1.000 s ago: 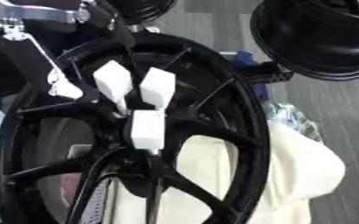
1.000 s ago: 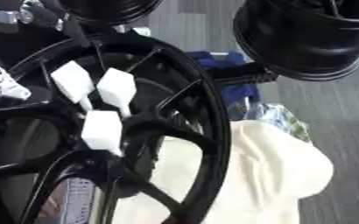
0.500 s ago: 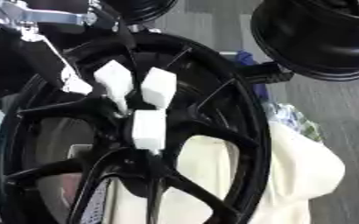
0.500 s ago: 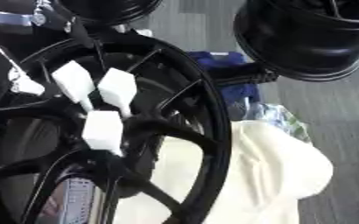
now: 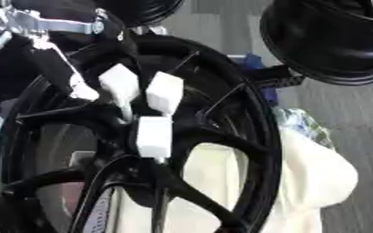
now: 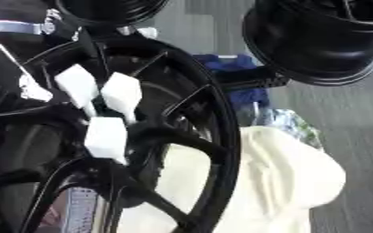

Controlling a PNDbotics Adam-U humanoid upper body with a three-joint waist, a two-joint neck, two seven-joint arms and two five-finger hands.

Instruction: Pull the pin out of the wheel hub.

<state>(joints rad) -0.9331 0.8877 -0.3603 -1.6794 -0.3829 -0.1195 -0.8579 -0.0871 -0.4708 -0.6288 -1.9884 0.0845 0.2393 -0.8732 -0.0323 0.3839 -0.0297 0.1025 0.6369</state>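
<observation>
A large black wheel hub [image 5: 253, 136] with thick spokes fills the left and middle of both views. Three white block-shaped pins stick out of its centre: a left one [image 5: 119, 82], a right one [image 5: 165, 92] and a lower one [image 5: 153, 136]. My left hand [image 5: 58, 68] comes in from the upper left below a silver joint [image 5: 50, 25]. It is dark with a pale tip [image 5: 83, 92] that lies just left of the left pin, over a spoke. Whether it touches the pin is unclear. My right hand shows in neither view.
A second black wheel [image 5: 333, 41] stands at the upper right, and part of another [image 5: 142, 7] at the top. A cream cloth [image 5: 309, 177] lies under the hub's right side, with a clear bag [image 6: 289, 123] and a blue object [image 6: 229, 63] behind it. Grey floor lies to the right.
My left hand has moved right and a little down, slightly closer to the left pin. The pins and the hub have stayed put.
</observation>
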